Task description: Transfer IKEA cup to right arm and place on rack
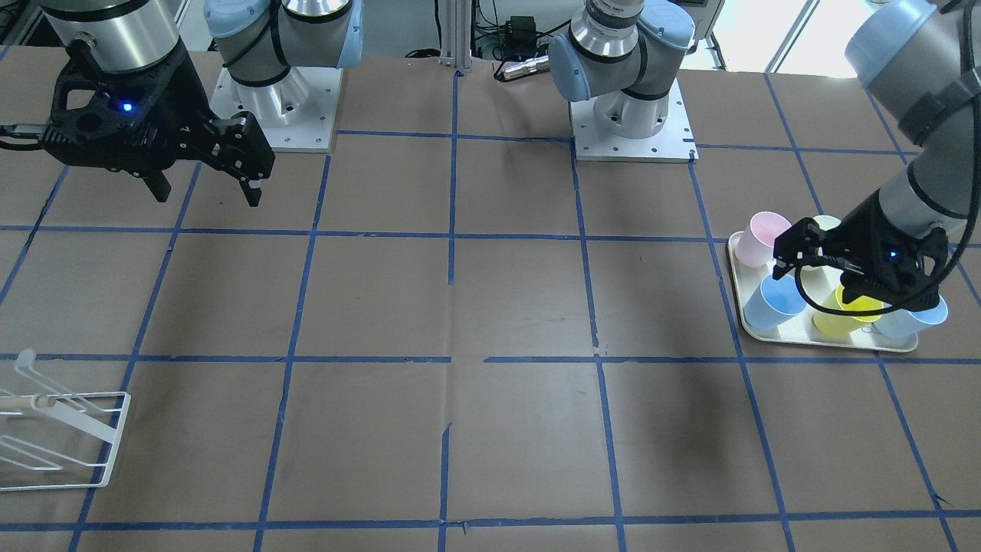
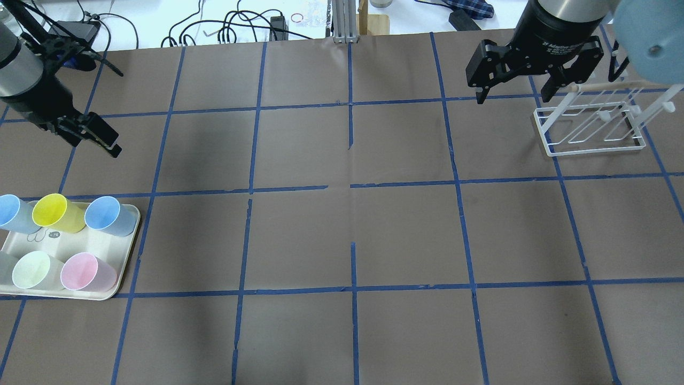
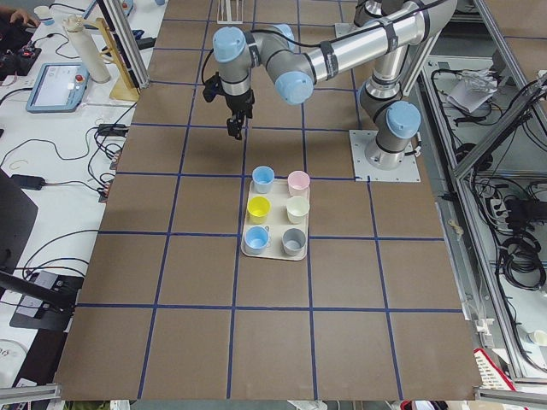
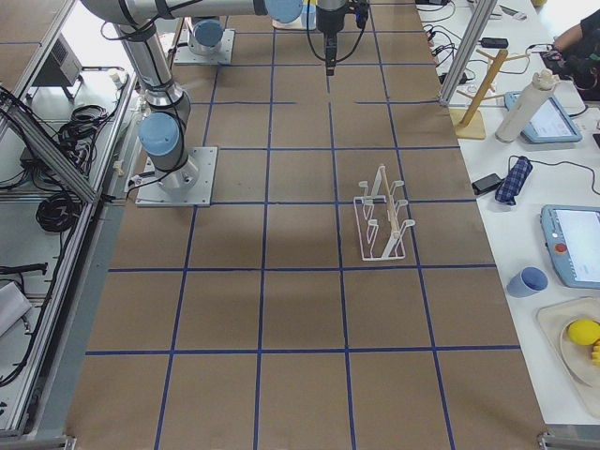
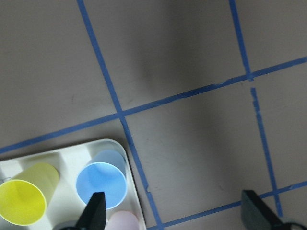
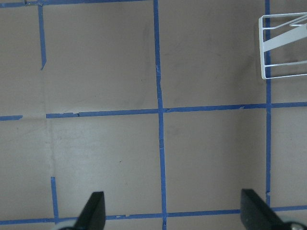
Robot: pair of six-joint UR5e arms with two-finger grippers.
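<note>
Two pale blue IKEA cups stand upright on a cream tray (image 2: pixel 118 286): one at the tray's inner corner (image 2: pixel 109 215), also in the front view (image 1: pixel 774 300) and the left wrist view (image 5: pixel 101 184), and one at the outer end (image 2: pixel 12 213). My left gripper (image 2: pixel 99 136) is open and empty and hovers high by the tray; in the left wrist view its left finger (image 5: pixel 94 211) sits just beside the inner blue cup. My right gripper (image 2: pixel 515 91) is open and empty, raised next to the white wire rack (image 2: pixel 593 120), which also shows in the right wrist view (image 6: pixel 285 45).
On the tray are also a yellow cup (image 2: pixel 53 213), a pale green cup (image 2: pixel 32 270), a pink cup (image 2: pixel 85 271) and a grey cup (image 3: pixel 293 241). Brown table with blue tape grid. The rack stands at the robot's far right (image 1: pixel 54 437).
</note>
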